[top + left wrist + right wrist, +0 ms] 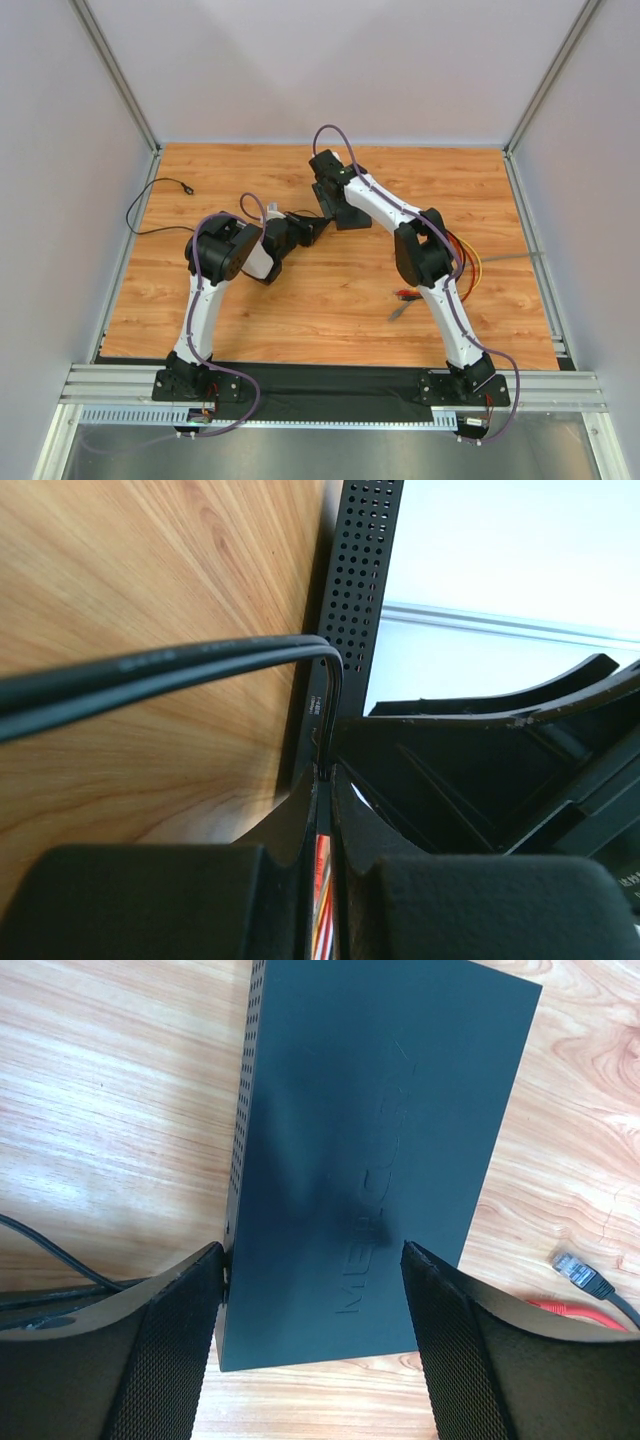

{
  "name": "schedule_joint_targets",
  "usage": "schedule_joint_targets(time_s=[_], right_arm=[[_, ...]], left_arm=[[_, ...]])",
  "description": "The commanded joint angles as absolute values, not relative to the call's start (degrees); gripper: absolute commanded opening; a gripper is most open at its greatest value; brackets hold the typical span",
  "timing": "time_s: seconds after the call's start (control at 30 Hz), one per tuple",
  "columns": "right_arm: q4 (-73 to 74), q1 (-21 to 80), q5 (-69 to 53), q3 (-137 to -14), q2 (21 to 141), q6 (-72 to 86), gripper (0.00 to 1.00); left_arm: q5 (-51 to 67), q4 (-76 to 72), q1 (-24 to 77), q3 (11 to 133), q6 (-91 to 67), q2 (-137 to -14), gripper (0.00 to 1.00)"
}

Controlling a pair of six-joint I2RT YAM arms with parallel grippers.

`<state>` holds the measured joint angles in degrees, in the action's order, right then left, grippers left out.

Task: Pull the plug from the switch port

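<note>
Wood-grain table (300, 330) carries the switch (370, 1140) flat near its middle, a little toward the far edge. The right gripper (312, 1290) stands wide astride its near end, probably to steady the box, though whether the pads press it cannot be told. The left gripper (322, 775) is pinched narrow on the black cable (180, 670) right at the switch's side, likely for a straight pull — the plug itself hides between the fingers, and from above the arms cover the switch.
</note>
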<state>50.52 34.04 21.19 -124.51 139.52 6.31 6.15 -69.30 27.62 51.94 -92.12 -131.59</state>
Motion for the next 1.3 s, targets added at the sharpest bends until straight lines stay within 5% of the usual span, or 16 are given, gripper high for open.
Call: schedule_joint_targets(time_s=[0.0, 1.27], right_arm=[[51.2, 34.3, 22.9, -123.1, 140.4, 4.1, 0.73], [38.7, 28.9, 20.7, -106.6, 134.4, 0.6, 0.73]], left_arm=[[5.7, -68.9, 26.6, 49.2, -96.2, -135.3, 0.0], [5.5, -67.2, 23.9, 45.8, -94.2, -132.4, 0.0]])
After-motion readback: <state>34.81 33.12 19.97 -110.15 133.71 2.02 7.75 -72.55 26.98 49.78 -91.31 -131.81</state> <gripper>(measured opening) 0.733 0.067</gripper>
